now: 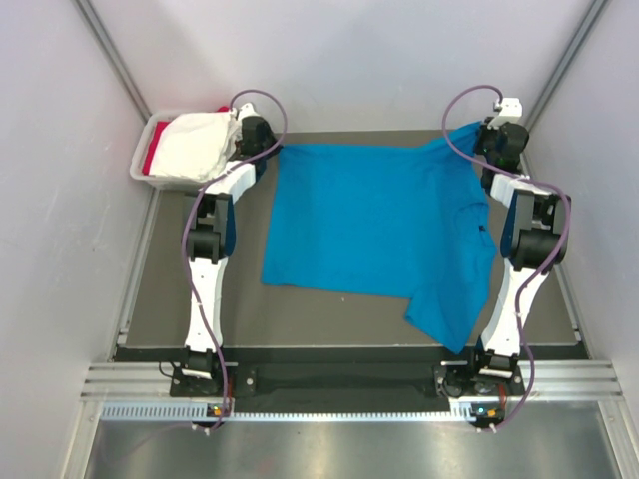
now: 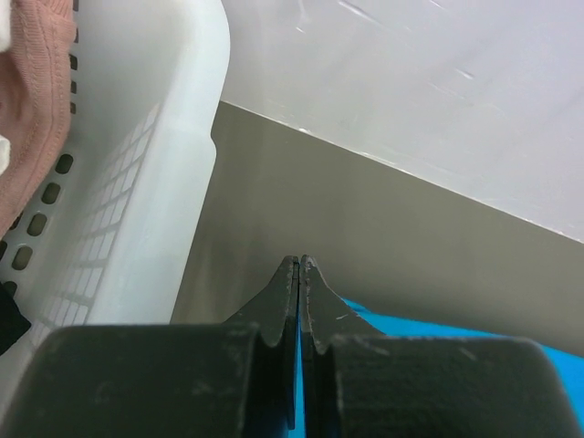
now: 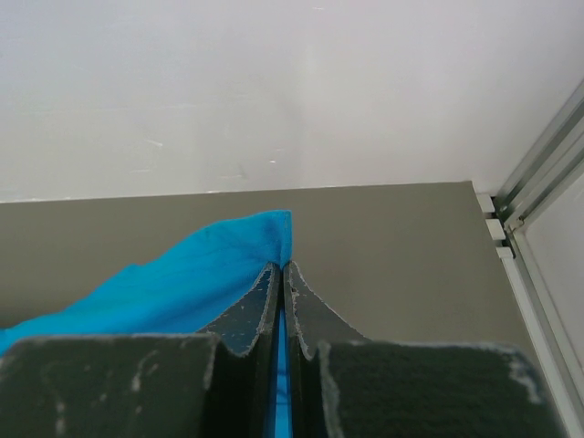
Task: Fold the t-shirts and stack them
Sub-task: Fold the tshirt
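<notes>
A bright blue t-shirt (image 1: 374, 220) lies spread across the dark mat, one sleeve hanging toward the near right. My left gripper (image 1: 262, 140) is shut on its far left corner; blue cloth (image 2: 411, 327) shows between the pinched fingers (image 2: 299, 274). My right gripper (image 1: 491, 135) is shut on the far right corner, lifted a little; the blue cloth (image 3: 182, 283) bunches at its tips (image 3: 281, 271). A white shirt (image 1: 200, 145) and a red one (image 1: 155, 158) lie in the pale grey tub.
The pale grey plastic tub (image 1: 143, 170) stands at the far left corner, close beside my left gripper; its wall (image 2: 146, 182) fills the left of the left wrist view. White walls close the back and sides. A metal rail (image 3: 525, 228) runs along the right edge.
</notes>
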`<state>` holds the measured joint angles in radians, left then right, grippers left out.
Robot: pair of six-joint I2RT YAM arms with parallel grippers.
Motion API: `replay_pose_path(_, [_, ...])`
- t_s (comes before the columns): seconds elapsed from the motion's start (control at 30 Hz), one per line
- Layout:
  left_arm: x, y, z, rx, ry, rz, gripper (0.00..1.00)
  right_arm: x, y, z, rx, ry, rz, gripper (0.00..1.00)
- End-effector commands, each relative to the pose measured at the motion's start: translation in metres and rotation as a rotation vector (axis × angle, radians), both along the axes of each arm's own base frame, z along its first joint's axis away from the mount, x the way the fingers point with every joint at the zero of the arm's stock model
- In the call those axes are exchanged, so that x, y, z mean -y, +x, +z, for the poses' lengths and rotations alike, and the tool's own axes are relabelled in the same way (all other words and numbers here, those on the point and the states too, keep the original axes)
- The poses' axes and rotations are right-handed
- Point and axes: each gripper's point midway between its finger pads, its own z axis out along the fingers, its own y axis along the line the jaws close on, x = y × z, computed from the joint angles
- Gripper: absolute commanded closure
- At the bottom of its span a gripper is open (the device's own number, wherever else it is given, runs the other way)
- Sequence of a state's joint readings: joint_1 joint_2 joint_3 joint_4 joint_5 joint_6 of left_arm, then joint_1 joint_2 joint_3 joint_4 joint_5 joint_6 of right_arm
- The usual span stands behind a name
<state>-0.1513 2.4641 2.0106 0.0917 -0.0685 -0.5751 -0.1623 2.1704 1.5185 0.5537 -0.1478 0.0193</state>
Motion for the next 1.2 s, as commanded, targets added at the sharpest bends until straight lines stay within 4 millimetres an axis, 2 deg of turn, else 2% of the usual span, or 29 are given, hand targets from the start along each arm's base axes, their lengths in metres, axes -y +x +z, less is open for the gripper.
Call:
replay_pose_path(0.0, [-0.003,0.007,0.028,0.080,-0.026,0.001,1.00,0.009,-0.003,0.054,0.119,-0.030,-0.011,1.00])
replay_pose_path(0.13, [-0.001,0.007,0.030,0.092,-0.026,-0.016,1.00,0.009,-0.010,0.052,0.122,-0.034,-0.014,1.00])
replay_pose_path(0.47, [-0.003,-0.011,0.044,0.127,-0.027,-0.042,1.00,0.012,-0.028,0.060,0.140,-0.033,-0.007,1.00])
replay_pose_path(0.5, [-0.003,-0.012,0.046,0.139,-0.030,-0.046,1.00,0.012,-0.030,0.067,0.151,-0.038,-0.007,1.00])
replay_pose_path(0.67, [-0.005,-0.022,0.047,0.140,-0.022,-0.047,1.00,0.011,-0.045,0.074,0.161,-0.073,0.000,1.00])
replay_pose_path(0.83, [-0.009,-0.030,0.051,0.153,-0.020,-0.045,1.00,0.011,-0.060,0.063,0.141,-0.083,-0.002,1.00])
replay_pose_path(0.87, [-0.005,-0.034,0.052,0.151,-0.025,-0.072,1.00,0.011,-0.063,0.066,0.145,-0.084,-0.001,1.00])
replay_pose_path(0.93, [-0.004,-0.037,0.051,0.152,-0.024,-0.080,1.00,0.011,-0.069,0.057,0.125,-0.081,0.000,1.00])
replay_pose_path(1.1, [-0.003,-0.053,0.053,0.161,-0.018,-0.105,1.00,0.009,-0.085,0.049,0.104,-0.079,0.010,1.00])
replay_pose_path(1.13, [-0.004,-0.057,0.059,0.172,-0.012,-0.105,1.00,0.010,-0.089,0.043,0.089,-0.080,0.012,1.00])
replay_pose_path(1.17, [-0.005,-0.062,0.050,0.159,-0.008,-0.104,1.00,0.010,-0.092,0.046,0.092,-0.081,0.010,1.00])
